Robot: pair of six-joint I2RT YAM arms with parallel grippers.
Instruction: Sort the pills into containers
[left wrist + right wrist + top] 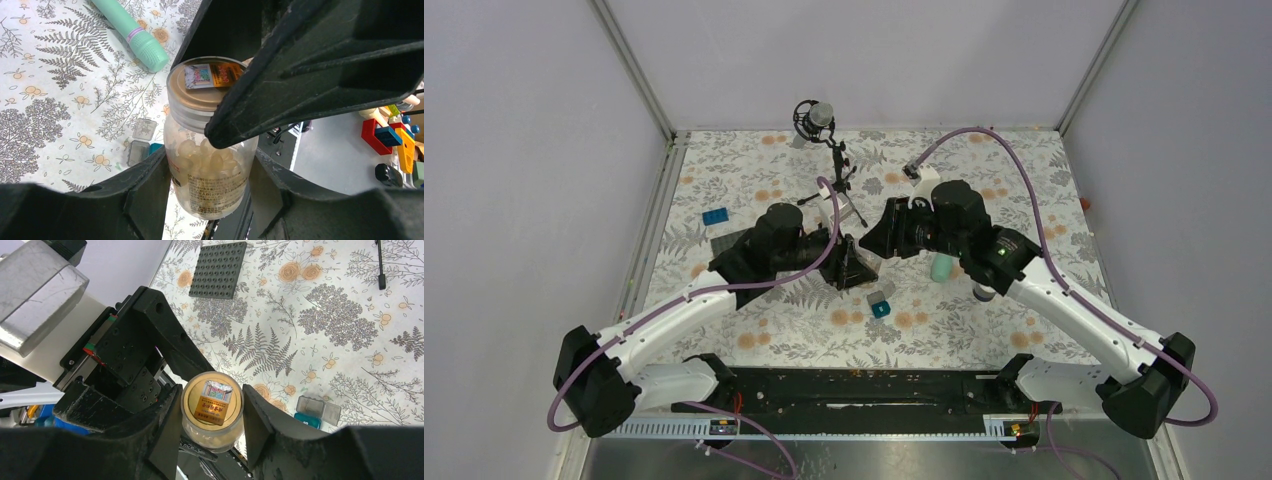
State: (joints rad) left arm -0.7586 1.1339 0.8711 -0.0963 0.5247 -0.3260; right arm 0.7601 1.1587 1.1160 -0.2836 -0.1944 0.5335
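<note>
A small clear jar (212,175) with a gold lid (212,405) holds pale amber pills (200,152). My left gripper (210,162) is shut on the jar's body and holds it above the table. My right gripper (212,397) is shut on the lid from above, and its finger (300,70) crosses the left wrist view. In the top view both grippers, left (849,265) and right (876,240), meet mid-table and hide the jar. The mint-green cylinder (132,32) (941,267) lies flat, partly under the right arm. The teal box (881,310) and grey box (876,297) sit together, and show in the right wrist view (306,420).
A dark grey studded plate (218,270) lies at the left under the left arm (722,245). A blue brick (716,217) lies beyond it. A microphone on a small tripod (824,140) stands at the back centre. A few orange specks lie on the front rail (864,372).
</note>
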